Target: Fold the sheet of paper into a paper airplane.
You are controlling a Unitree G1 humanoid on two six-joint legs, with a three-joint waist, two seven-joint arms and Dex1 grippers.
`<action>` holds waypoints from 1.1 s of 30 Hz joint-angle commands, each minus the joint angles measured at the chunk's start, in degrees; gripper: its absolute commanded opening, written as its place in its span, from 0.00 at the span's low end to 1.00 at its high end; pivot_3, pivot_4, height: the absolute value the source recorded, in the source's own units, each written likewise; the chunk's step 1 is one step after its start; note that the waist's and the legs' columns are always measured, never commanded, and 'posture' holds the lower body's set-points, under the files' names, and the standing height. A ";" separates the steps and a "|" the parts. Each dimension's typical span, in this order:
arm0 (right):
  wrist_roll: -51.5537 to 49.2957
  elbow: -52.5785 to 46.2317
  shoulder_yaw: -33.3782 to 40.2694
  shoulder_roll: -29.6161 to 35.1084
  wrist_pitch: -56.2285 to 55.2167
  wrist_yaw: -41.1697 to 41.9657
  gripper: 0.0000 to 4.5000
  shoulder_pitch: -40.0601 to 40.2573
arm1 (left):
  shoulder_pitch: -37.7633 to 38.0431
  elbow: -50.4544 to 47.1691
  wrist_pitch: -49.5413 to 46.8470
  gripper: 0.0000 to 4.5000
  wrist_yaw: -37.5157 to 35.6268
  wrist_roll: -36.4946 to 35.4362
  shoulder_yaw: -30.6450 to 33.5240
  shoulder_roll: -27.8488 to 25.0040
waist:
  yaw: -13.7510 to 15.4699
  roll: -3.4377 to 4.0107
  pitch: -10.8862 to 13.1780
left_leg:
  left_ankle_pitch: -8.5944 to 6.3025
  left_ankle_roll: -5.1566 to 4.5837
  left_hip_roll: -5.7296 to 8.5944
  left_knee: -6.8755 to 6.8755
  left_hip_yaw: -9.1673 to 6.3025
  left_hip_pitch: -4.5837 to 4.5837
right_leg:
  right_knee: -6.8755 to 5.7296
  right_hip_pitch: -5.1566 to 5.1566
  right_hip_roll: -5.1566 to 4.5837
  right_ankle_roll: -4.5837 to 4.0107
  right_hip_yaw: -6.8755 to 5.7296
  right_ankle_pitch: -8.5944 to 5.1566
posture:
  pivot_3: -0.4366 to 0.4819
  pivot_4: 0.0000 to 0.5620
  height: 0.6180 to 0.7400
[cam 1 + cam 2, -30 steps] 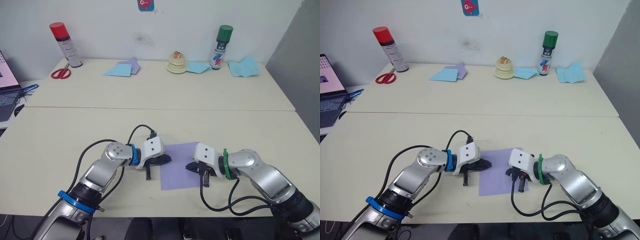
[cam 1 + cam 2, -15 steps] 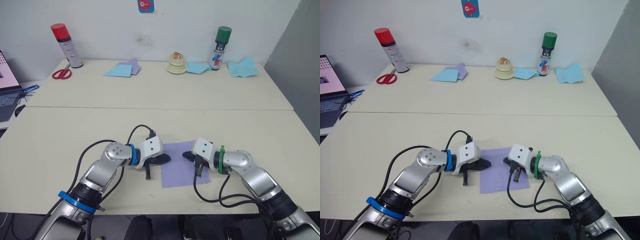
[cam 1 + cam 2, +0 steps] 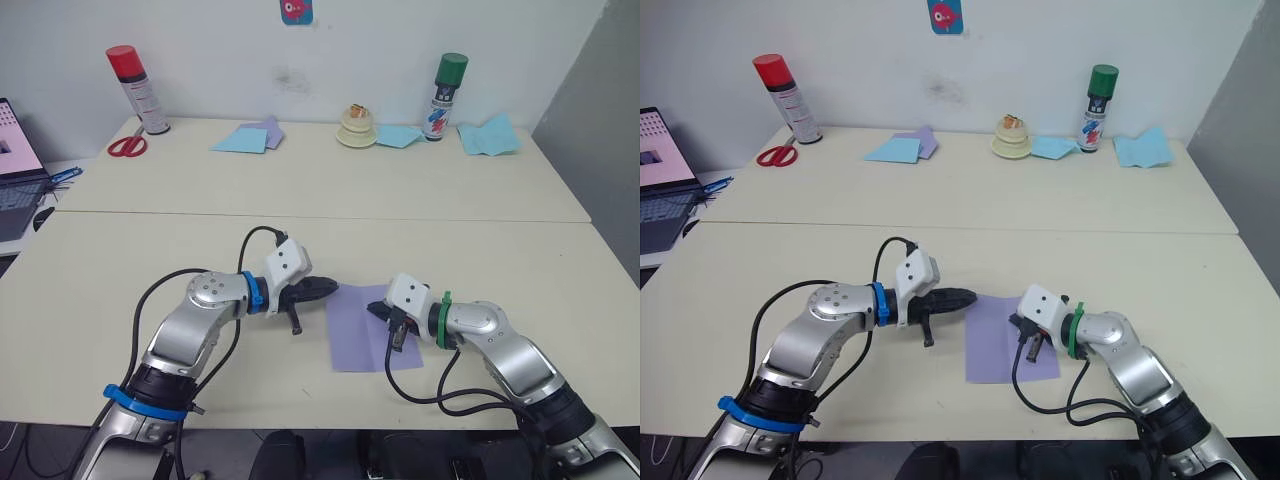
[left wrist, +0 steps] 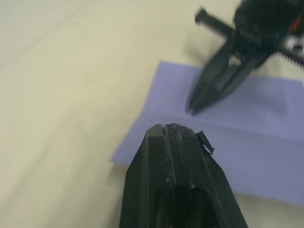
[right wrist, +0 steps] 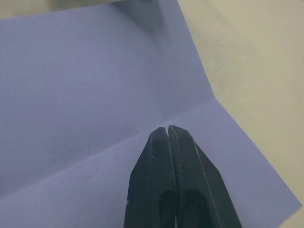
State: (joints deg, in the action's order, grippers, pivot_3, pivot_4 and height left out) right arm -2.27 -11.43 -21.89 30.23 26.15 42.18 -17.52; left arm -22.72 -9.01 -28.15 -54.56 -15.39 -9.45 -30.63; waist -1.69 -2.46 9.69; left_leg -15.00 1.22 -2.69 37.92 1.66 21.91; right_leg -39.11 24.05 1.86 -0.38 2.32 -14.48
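Sheet of paper (image 3: 372, 332) flat on table (image 3: 120, 270), one crease visible. Right gripper (image 5: 168, 130) closed, empty, tip over crease. Left gripper (image 3: 328, 287) closed, empty, beside sheet's left edge. Press along crease, steady far edge.

Both arms were silver metal with white wrist housings and black cables; the left carried blue rings, the right a green ring. Each end effector had black fingers.
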 commanded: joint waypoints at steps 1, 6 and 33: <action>1.31 -1.01 -0.09 0.35 2.22 -0.29 0.01 0.67 | 0.28 -5.84 -3.61 0.00 0.92 -2.87 1.21 -0.18 | 0.00 0.00 0.00 | 0.00 0.00 0.00 0.00 0.00 0.00 | 0.01 0.00 0.00 0.00 0.00 0.00 | 0.48 0.27 0.88; 2.20 -1.79 -0.50 0.55 3.46 0.01 0.01 0.54 | -0.58 -6.99 -6.13 0.00 2.33 -2.12 -1.78 0.77 | 0.02 0.00 0.00 | 0.00 0.00 0.02 0.00 0.00 0.01 | 0.03 0.00 0.00 0.00 0.00 0.00 | 0.48 0.27 0.88; -4.08 -10.73 11.07 -4.86 10.40 -6.20 0.09 1.07 | 1.80 10.51 6.25 0.00 4.66 9.33 -11.31 5.20 | 0.06 0.00 0.00 | 0.00 0.00 0.03 -0.02 0.00 0.04 | 0.05 0.01 -0.02 0.00 0.02 0.00 | 0.48 0.27 0.88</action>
State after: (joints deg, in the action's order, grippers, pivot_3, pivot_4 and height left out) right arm -4.75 -19.21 -13.79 25.75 35.66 37.20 -16.80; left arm -21.38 0.08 -21.77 -49.59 -7.44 -19.36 -25.93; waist -1.63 -2.45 9.70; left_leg -15.00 1.22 -2.65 37.90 1.66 21.95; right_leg -39.06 24.05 1.84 -0.37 2.34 -14.48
